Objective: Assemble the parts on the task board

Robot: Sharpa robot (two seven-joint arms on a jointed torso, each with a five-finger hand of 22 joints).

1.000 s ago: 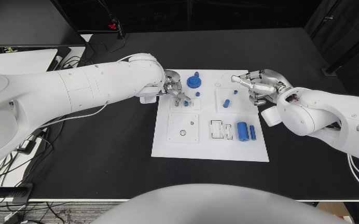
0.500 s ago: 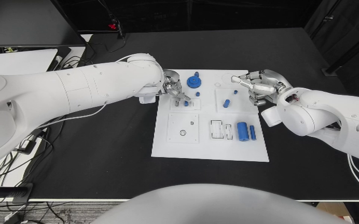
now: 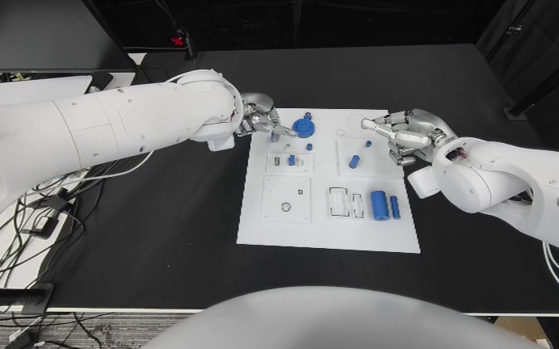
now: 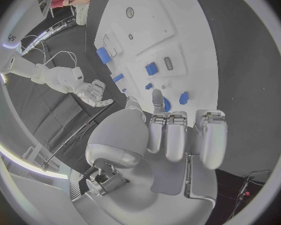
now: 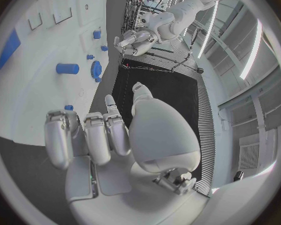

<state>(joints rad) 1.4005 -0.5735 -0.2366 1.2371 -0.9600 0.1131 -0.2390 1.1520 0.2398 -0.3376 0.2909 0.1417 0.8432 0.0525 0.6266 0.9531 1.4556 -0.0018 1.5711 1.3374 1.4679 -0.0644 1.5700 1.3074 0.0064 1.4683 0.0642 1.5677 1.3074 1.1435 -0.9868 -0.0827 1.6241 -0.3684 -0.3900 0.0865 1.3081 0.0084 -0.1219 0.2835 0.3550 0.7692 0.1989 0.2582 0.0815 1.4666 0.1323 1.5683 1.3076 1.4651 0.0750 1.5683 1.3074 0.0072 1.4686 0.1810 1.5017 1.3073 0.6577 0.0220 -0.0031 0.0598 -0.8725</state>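
Note:
The white task board [image 3: 326, 228] lies mid-table. On it, near its far edge, stands a round blue part [image 3: 303, 128], with small blue parts [image 3: 292, 159] just before it. A blue peg [image 3: 353, 161] sits to the right, and a blue cylinder [image 3: 377, 202] and a bar [image 3: 394, 207] lie nearer. My left hand [image 3: 258, 120] hovers at the board's far left corner, beside the round part [image 4: 167, 105], fingers loosely bent and holding nothing. My right hand [image 3: 402, 132] hangs at the board's far right edge, also holding nothing. The peg [image 5: 67, 68] and the board [image 5: 47, 15] also show in the right wrist view.
Black table [image 3: 152, 228] surrounds the board on all sides. Cables [image 3: 47, 203] trail at the table's left edge. A white recessed plate [image 3: 285, 201] and a slotted plate [image 3: 344, 202] sit on the board's near half.
My left hand has drawn back from over the small blue parts to the board's far left corner. The small parts stay on the board. The right hand has not moved.

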